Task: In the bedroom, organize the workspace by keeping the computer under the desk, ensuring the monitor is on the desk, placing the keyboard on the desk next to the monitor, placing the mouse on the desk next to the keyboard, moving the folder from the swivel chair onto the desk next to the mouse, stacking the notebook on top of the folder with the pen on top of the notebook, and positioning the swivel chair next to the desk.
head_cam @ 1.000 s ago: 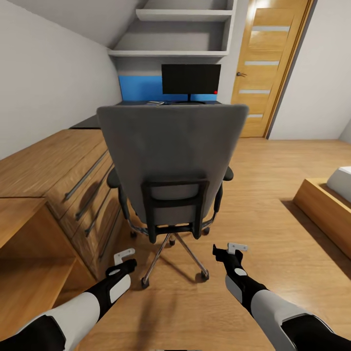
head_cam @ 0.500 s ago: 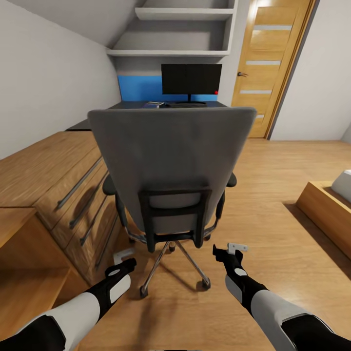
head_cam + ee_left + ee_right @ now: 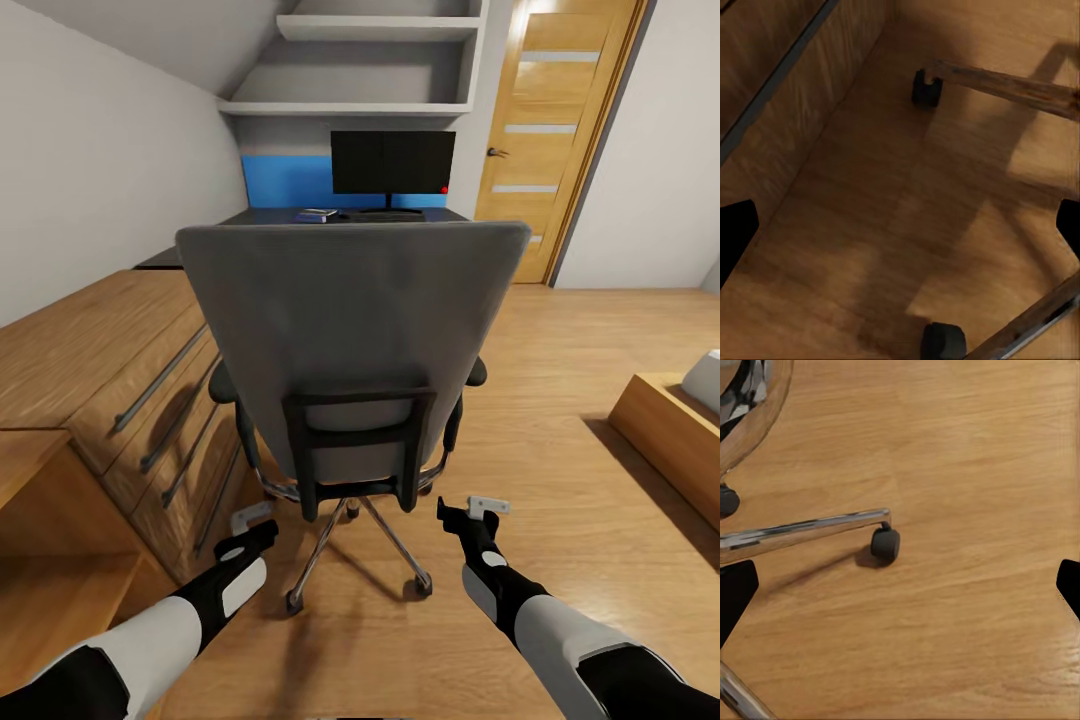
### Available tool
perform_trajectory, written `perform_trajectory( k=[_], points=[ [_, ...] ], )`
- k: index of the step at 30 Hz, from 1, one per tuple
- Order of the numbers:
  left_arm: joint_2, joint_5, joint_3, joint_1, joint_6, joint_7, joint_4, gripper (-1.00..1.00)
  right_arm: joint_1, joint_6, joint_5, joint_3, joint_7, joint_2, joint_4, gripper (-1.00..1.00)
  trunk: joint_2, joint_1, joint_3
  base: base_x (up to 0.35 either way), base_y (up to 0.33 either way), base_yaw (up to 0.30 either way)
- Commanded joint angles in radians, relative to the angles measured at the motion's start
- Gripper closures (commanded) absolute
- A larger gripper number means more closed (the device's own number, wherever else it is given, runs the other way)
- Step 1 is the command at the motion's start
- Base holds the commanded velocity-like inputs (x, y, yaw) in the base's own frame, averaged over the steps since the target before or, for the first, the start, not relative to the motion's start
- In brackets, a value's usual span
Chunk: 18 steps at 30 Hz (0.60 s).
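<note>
From the head camera, the swivel chair (image 3: 352, 340) stands dead centre with its tall grey back turned this way, chrome legs and castors splayed on the wooden floor (image 3: 560, 400). Past it at twelve o'clock, the monitor (image 3: 392, 163) sits upright on the black desk (image 3: 270, 215), its red dot at the lower corner, a blue panel behind it. A small bluish item lies on the desk just beside the monitor's stand; too small to name. At nine o'clock runs a wooden chest (image 3: 120, 370) with long bar handles, and at one o'clock a wooden door (image 3: 555, 130). The left gripper (image 3: 252, 521) hangs low at seven o'clock near the chest's foot, the right gripper (image 3: 472, 510) at five o'clock just beside the chair's base; both are empty-handed.

In the left wrist camera, dark fingertips (image 3: 735, 232) stand wide apart at the edges, nothing between them but floor, with two chair legs and black castors (image 3: 927, 87) in sight alongside the chest's front.

In the right wrist camera, the fingertips (image 3: 736, 589) are likewise spread, over bare floor, a chrome leg ending in a castor (image 3: 886, 542) nearby.
</note>
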Motion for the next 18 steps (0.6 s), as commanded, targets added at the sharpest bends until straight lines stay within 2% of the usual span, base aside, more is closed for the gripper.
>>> perform_trajectory(
  k=[1, 3, 6, 18],
  points=[
    [0.018, 0.011, -0.006, -0.012, -0.007, 0.008, -0.043, -1.0, -0.001, -0.011, -0.008, 0.009, -0.005, 0.0, 0.001, -1.0, 0.0, 0.0, -0.001, 0.0, 0.0, 0.0],
    [0.032, 0.013, -0.004, -0.023, -0.007, 0.01, -0.099, -1.0, 0.0, -0.015, -0.008, 0.009, -0.006, 0.0, 0.001, -1.0, 0.0, 0.0, -0.001, 0.0, 0.0, 0.0],
    [0.036, 0.018, 0.004, -0.027, -0.009, 0.01, -0.126, -1.0, 0.0, -0.016, -0.009, 0.008, -0.007, -0.001, 0.0, -1.0, 0.0, 0.0, -0.001, 0.0, 0.0, 0.0],
    [0.038, 0.016, 0.01, -0.029, -0.033, 0.002, -0.133, -1.0, 0.0, -0.018, -0.009, 0.008, -0.007, -0.003, 0.001, -1.0, 0.0, 0.0, -0.001, 0.0, 0.0, -0.009]
  ],
)
